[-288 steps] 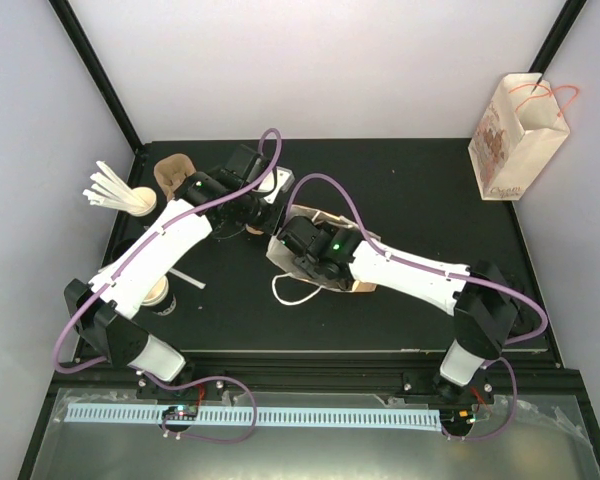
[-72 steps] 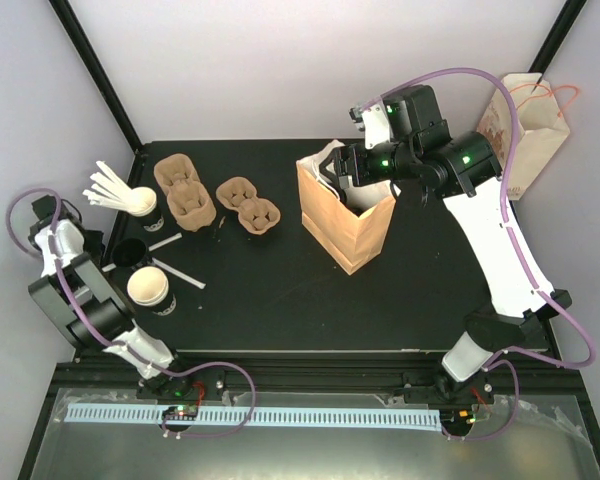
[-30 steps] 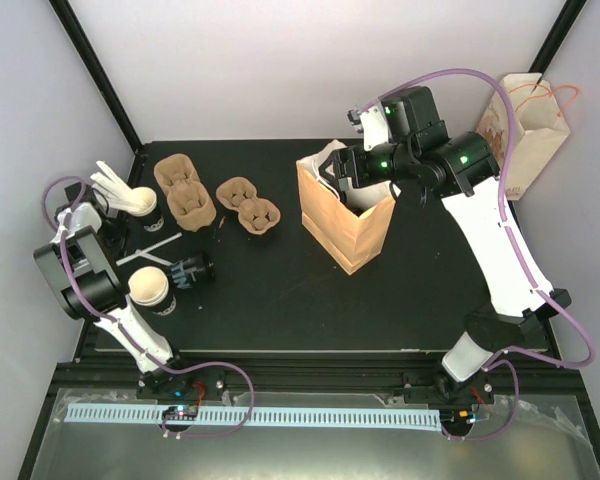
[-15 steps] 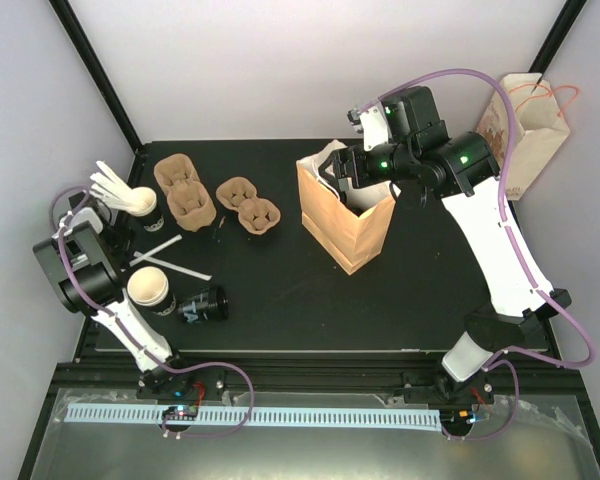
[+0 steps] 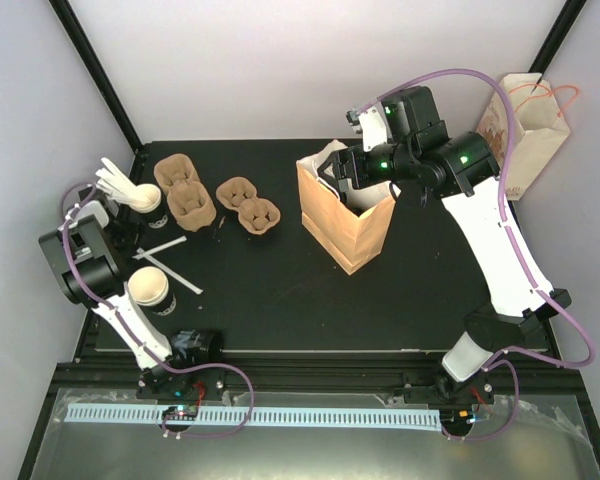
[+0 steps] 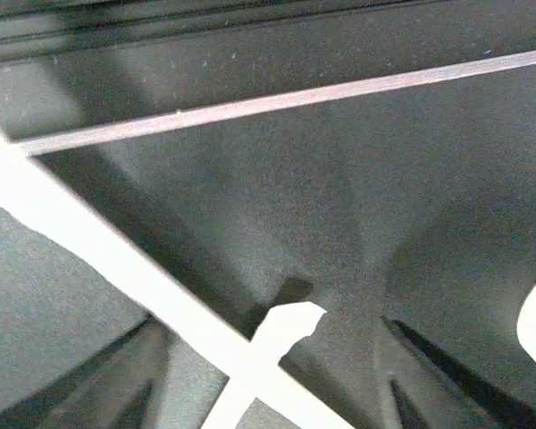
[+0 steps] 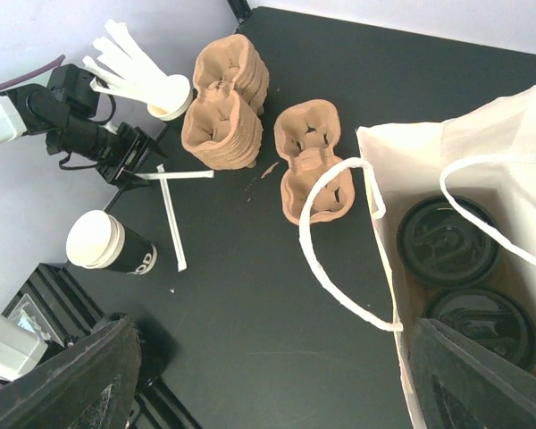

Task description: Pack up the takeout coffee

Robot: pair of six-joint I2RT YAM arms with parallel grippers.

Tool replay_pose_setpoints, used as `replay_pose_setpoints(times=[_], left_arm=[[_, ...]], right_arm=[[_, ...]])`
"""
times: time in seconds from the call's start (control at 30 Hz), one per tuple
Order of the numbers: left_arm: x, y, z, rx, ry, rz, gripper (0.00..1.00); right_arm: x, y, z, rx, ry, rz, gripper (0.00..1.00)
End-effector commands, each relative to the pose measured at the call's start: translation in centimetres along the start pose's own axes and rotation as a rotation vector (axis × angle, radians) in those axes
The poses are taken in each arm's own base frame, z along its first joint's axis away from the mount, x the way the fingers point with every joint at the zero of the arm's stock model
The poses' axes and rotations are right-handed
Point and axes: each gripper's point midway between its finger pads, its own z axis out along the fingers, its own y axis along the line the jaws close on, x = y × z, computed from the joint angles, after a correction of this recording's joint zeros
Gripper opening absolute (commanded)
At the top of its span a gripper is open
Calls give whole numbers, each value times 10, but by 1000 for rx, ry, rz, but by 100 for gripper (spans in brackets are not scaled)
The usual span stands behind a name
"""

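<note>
- The table is carrying everything, and the brown bag is standing upright and open in the middle of it.
- The right fingers are hanging wide apart above the bag's mouth, holding nothing.
- The left fingers are hovering low over the table at the far left, spread apart and gripping nothing.
- Inside the bag, two black-lidded cups are sitting side by side, so I'm judging part of the packing done.
- The stack of empty cups, cream on top with a dark side, is standing on the table near the left arm, well apart from the bag. That one isn't waiting to be packed.
- What looks like a dark cup is lying at the table's near edge, by the left arm's base, probably needing recovery.
- Two loose stirrers are lying just beside the left fingers.
</note>
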Motion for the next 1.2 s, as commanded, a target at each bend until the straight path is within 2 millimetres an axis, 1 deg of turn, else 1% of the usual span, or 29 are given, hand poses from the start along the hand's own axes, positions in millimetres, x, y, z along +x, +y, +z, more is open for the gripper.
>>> replay_pose_setpoints(times=[0.0,0.07,0.1,0.13,0.27,0.3,0.37,0.4,0.43,0.47,0.53,0.57,0.63,0.67,0.7,0.87,0.93,1.07,1.1,1.17], left_arm=[[14,-4,4,-17,39,27,59],[10,-3,-2,-35,17,31,38],[9,-2,-4,-44,11,32,31],[8,-1,-6,-56,7,33,27],[9,2,-5,-72,17,36,26],[11,2,-4,-74,24,38,25],[12,4,-3,-79,30,42,18],[12,5,-4,-86,28,44,18],[12,6,-5,-91,30,47,21],[12,7,-5,-92,31,52,26],[14,7,-7,-94,39,60,30],[16,8,-7,-96,47,64,35],[17,7,-6,-94,50,72,49],[17,5,-3,-89,56,78,53],[18,4,-2,-86,63,81,55],[25,-2,6,-106,85,126,56],[27,1,9,-152,89,141,56],[32,16,17,-228,117,123,54],[33,18,19,-228,119,123,50],[35,22,21,-233,118,119,36]], right_arm=[[-3,1,0,-15,-4,-6,85],[-3,1,1,-15,-2,-6,85],[-2,1,1,-15,-2,-6,85],[-2,1,1,-14,-1,-6,85],[-2,1,1,-15,0,-7,85],[-2,1,2,-16,1,-7,85],[-2,2,2,-19,2,-8,85],[-2,1,2,-18,2,-6,85],[-2,1,2,-18,2,-6,85],[-2,1,3,-18,3,-7,85],[-1,1,3,-17,5,-6,85],[-1,1,3,-17,5,-6,85],[-1,2,3,-21,3,-8,85],[-1,2,4,-22,6,-7,85],[-1,2,4,-24,7,-7,85],[-1,3,3,-27,6,-6,84],[-1,3,3,-29,5,-7,85],[-2,3,3,-30,3,-5,84],[-2,3,2,-30,3,-5,84],[-1,3,2,-30,3,-5,84]])
